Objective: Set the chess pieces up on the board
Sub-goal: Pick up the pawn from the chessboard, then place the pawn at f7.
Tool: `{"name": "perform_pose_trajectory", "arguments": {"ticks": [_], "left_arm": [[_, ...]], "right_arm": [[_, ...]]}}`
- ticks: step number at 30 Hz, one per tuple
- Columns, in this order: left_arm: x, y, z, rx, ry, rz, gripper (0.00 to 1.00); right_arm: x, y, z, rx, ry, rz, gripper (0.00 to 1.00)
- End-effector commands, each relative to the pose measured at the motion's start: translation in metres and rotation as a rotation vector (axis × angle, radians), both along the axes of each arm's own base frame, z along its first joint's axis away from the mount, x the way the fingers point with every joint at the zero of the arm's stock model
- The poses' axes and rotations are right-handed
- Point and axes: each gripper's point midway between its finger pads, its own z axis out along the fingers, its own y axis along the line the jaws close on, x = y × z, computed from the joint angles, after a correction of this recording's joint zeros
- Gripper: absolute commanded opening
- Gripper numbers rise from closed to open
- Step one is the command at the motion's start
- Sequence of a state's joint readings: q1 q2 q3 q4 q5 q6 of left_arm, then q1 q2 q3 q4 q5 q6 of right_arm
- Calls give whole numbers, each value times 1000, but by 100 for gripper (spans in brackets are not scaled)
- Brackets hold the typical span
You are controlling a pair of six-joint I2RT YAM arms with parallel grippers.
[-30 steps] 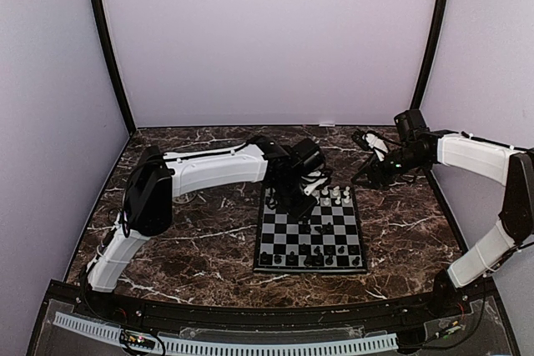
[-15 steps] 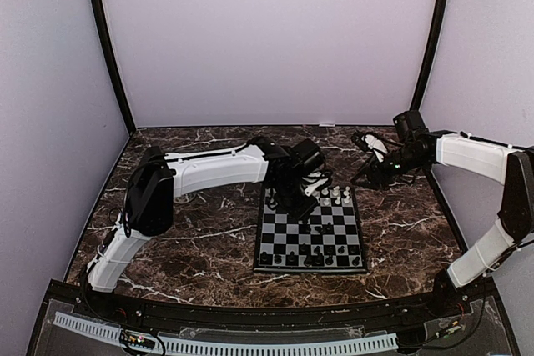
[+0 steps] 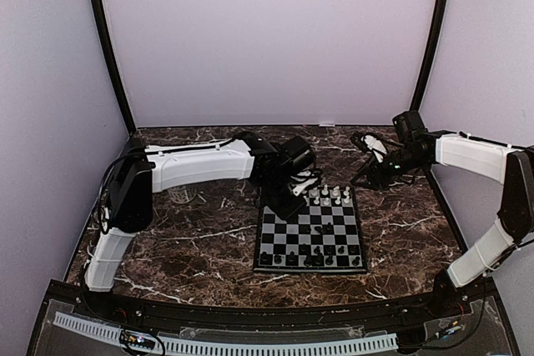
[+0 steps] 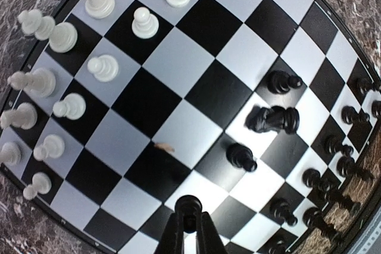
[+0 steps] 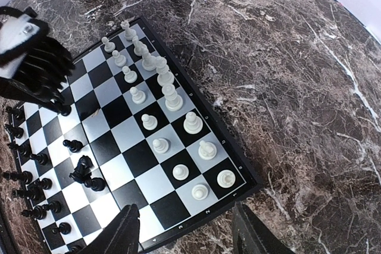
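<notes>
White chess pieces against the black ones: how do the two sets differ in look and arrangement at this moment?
The white chess pieces fill two straight, even rows along one edge of the board. The black chess pieces crowd the opposite edge in ragged lines. No white piece is out of line, while three black ones sit apart, nearer the middle squares. Both sets are tiny plastic figures, and both are on the board.

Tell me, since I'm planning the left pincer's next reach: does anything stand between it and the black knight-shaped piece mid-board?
Yes. In the left wrist view, a lone black pawn stands on the board almost straight between the shut left pincer and the knight-shaped piece. Nothing else visible lies between them.
</notes>
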State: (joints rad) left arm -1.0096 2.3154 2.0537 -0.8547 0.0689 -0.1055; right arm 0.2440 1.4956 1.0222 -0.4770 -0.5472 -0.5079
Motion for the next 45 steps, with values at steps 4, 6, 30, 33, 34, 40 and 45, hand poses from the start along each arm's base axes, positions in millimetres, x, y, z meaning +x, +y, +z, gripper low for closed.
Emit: {"name": "perform_pose_trajectory", "arguments": {"ticks": [4, 6, 30, 33, 34, 40, 45], "left_arm": [[-42, 28, 29, 13, 1, -85, 0], [-52, 26, 25, 6, 17, -103, 0], [-71, 10, -4, 7, 108, -180, 0], [-70, 13, -9, 30, 108, -179, 0], [-69, 13, -9, 31, 107, -179, 0], [-70, 12, -11, 33, 112, -183, 2], [-71, 13, -10, 40, 120, -188, 8]], "right_arm": [[-1, 5, -2, -5, 4, 18, 55], [0, 5, -2, -5, 4, 19, 54], [-1, 6, -3, -14, 5, 24, 54], [-1, 5, -3, -16, 3, 24, 54], [-1, 5, -3, -17, 2, 24, 54], [0, 5, -3, -19, 1, 22, 54], [0, 5, -2, -18, 1, 22, 54]]}}
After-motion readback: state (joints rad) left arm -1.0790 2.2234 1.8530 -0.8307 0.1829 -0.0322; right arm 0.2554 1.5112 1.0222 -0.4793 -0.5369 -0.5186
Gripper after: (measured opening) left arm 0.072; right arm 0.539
